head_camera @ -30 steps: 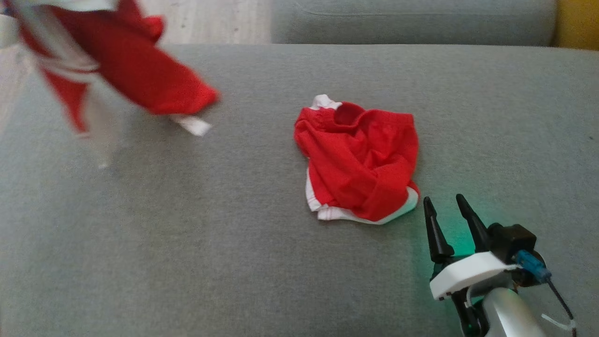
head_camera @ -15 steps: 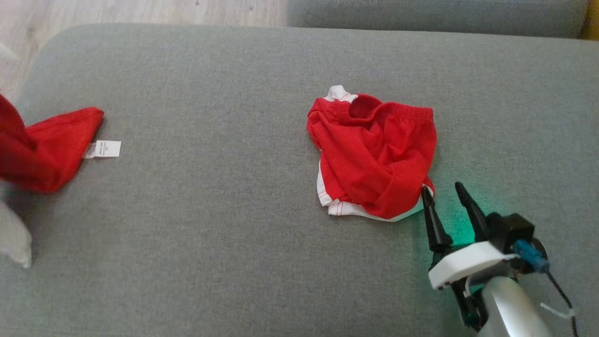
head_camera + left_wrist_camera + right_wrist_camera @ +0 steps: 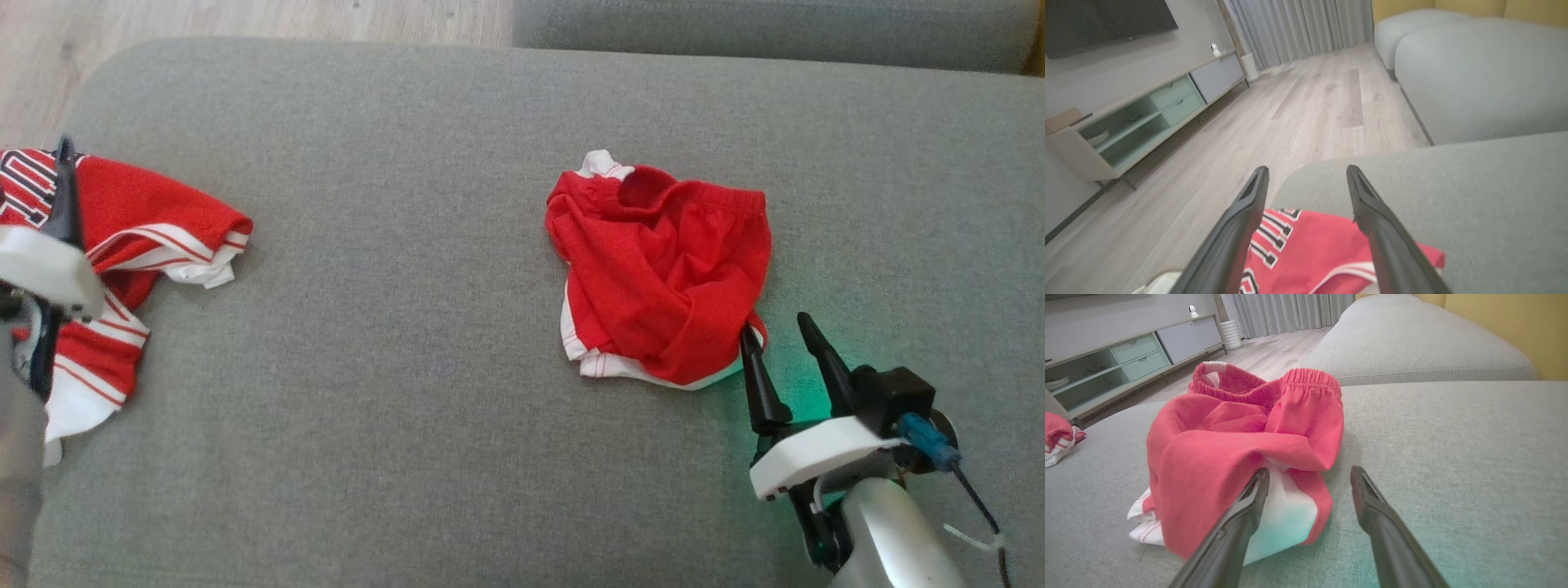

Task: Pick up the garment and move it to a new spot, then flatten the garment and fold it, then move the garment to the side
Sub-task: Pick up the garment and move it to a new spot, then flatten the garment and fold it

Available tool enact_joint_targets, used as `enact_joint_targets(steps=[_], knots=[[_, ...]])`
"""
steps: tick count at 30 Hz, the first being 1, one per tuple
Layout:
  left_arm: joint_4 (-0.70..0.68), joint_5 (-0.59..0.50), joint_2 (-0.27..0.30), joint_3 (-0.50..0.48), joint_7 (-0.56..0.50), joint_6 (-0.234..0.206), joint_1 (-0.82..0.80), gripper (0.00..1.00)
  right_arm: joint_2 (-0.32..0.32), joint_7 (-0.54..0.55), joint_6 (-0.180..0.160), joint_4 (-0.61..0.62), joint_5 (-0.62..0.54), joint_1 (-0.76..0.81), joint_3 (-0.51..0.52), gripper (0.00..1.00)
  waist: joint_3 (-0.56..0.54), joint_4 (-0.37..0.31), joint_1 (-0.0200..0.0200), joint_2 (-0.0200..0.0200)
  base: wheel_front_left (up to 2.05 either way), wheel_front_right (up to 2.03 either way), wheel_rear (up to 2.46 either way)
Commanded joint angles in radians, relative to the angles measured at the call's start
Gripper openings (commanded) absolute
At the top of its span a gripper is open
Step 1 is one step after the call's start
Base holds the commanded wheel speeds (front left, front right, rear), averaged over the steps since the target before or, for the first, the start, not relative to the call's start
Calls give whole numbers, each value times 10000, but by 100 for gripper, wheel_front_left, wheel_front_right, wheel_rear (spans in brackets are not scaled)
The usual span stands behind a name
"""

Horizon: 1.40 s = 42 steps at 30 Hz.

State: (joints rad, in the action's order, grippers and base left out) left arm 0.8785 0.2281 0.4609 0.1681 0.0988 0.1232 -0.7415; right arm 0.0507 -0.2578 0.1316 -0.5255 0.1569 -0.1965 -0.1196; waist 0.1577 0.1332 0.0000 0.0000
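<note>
Crumpled red shorts (image 3: 661,269) with an elastic waistband and white trim lie right of the middle of the grey sofa seat (image 3: 392,392). My right gripper (image 3: 775,325) is open at their near right corner. Its left finger touches the white hem, seen close in the right wrist view (image 3: 1286,514). A red jersey (image 3: 139,237) with white stripes and lettering lies bunched at the seat's left edge. My left gripper (image 3: 1307,168) hangs open just above the jersey (image 3: 1314,241), with nothing between its fingers (image 3: 64,196).
A second grey sofa section (image 3: 767,33) runs along the back, with a yellow wall (image 3: 1506,322) behind it. Beyond the seat's left edge is wood floor (image 3: 1306,106), then a low TV cabinet (image 3: 1139,118) and curtains (image 3: 1298,28).
The jersey, swinging in the air at the upper left a second ago, now lies on the seat's left edge under the open left gripper. The right gripper has closed in on the shorts' corner; the camera shifted.
</note>
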Motion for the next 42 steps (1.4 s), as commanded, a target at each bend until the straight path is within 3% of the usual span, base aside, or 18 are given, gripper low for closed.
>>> enact_joint_targets(steps=[1, 11, 15, 20, 26, 42], knots=[[-395, 29, 394, -253, 278, -74, -534, 100, -5, -40, -9, 354, 11, -427, -147, 100, -93, -15, 0, 0, 0, 0, 0], [-764, 547, -1390, -19, 1453, -202, 853, 100, -5, -40, -9, 184, -230, -678, 264, 100, -619, -887, 0, 0, 0, 0, 0], [-1126, 740, -2024, -167, 1606, -508, 2029, 100, -5, -40, -9, -9, -362, -587, 300, 100, -871, -1276, 0, 0, 0, 0, 0], [-2925, 690, -2639, -835, 1625, -970, 3940, 100, -5, -40, -9, -208, -381, -266, 281, 100, -1048, -1607, 0, 0, 0, 0, 0], [-4529, -13, -3315, -1121, 1627, -1057, 6189, 100, -5, -40, -9, -358, -242, 107, 64, 100, -1173, -1774, 0, 0, 0, 0, 0], [-4973, -1009, -3908, -1054, 1628, -682, 6934, 100, -5, -40, -9, -492, -202, -418, -222, 100, -741, -1430, 0, 0, 0, 0, 0]])
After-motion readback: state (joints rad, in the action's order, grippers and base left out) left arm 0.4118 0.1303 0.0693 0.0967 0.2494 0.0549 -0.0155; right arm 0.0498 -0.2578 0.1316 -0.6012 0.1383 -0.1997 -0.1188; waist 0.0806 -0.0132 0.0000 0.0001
